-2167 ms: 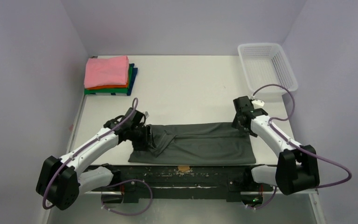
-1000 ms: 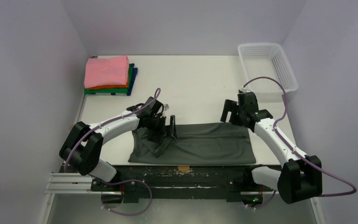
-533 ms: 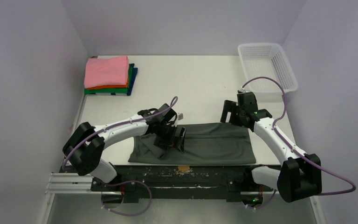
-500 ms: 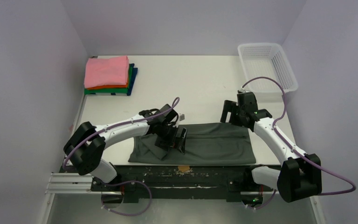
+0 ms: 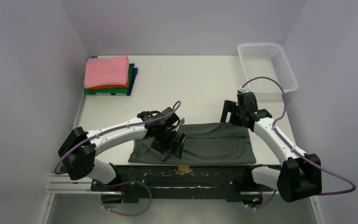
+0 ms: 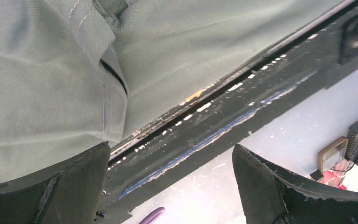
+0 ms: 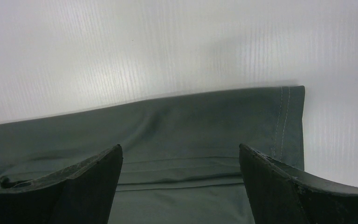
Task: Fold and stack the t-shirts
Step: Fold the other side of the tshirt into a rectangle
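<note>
I have the grey shirt (image 5: 209, 144) lying flat along the near edge of the bench (image 5: 191, 88), long axis left to right, its stitched hem (image 7: 282, 121) at the right end. My left gripper (image 5: 170, 143) sits low over the shirt's rumpled left part, fingers spread wide, nothing between them. The right gripper (image 5: 228, 115) hangs over the shirt's far right corner, equally wide and holding nothing. A pink shirt (image 5: 106, 71) tops the folded stack (image 5: 131, 79) at the far left corner. The basket (image 5: 286, 70) sits at the far right corner.
</note>
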Tool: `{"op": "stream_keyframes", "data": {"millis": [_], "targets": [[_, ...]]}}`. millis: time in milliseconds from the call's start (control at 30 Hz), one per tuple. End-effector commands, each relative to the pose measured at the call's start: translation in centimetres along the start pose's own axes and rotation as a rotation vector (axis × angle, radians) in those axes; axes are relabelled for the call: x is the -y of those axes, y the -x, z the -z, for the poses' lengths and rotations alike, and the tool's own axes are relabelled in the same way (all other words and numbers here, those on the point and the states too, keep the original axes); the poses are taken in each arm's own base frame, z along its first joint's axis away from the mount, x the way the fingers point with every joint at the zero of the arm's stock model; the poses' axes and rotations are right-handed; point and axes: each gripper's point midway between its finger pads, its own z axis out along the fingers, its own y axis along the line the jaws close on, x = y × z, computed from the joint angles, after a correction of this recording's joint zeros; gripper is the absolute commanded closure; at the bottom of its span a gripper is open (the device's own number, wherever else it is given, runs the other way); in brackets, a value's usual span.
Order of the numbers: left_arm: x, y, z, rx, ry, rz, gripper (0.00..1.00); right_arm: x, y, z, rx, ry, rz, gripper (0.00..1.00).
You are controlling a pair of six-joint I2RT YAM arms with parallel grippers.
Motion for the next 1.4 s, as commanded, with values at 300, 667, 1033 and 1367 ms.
{"op": "stream_keyframes", "data": {"millis": [300, 667, 1033, 1367], "targets": [[1.3, 9.3, 3.1, 0.252, 0.03, 0.007, 0.0, 0.0, 1.2, 0.8, 0.068, 0.003, 0.004, 0.07], [3.6, 8.9, -3.5, 0.074, -0.076, -0.032, 0.0, 0.7, 1.0, 1.1, 0.066, -0.035, -0.003, 0.07], [2.7, 7.8, 0.3, 0.168, -0.025, 0.021, 0.0, -0.9, 0.3, 0.5, 0.028, 0.064, 0.032, 0.07], [-5.8, 4.7, 2.2, 0.28, 0.104, 0.423, 0.0, -4.2, -1.8, -0.8, -0.08, 0.248, 0.06, 0.08]]}}
